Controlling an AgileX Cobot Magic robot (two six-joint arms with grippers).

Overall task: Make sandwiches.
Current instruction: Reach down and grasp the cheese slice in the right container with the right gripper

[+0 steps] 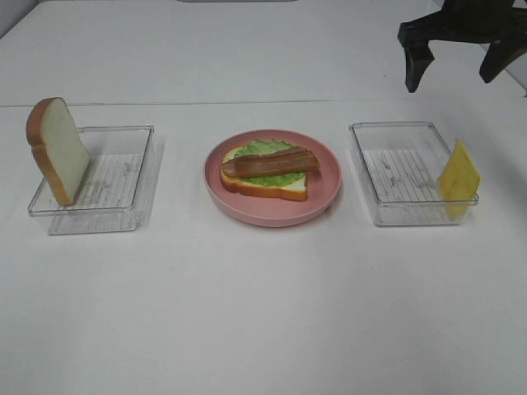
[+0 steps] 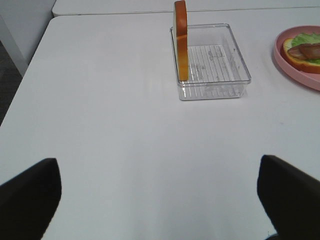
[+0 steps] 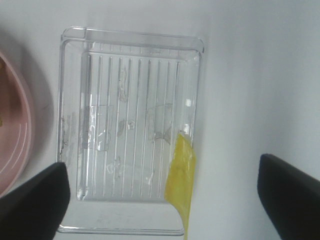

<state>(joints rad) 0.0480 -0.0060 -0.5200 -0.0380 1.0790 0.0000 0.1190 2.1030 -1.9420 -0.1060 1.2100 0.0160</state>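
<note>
Sandwich (image 1: 265, 174) in progress, a bottom slice (image 1: 284, 192) topped with green lettuce (image 1: 262, 149) and a bacon strip (image 1: 270, 162), lies on a pink round plate (image 1: 323, 204) at the middle of the white bench (image 1: 263, 313). A clear plastic tray (image 1: 115, 188) to the left holds one bread slice (image 1: 62, 152) standing upright against its outer wall. A matching tray (image 1: 399, 177) to the right holds a yellow cheese square (image 1: 459, 177) leaning on its outer wall. The left end effector (image 2: 160, 200) and the right end effector (image 1: 451, 78) both hang released, grasping nothing.
</note>
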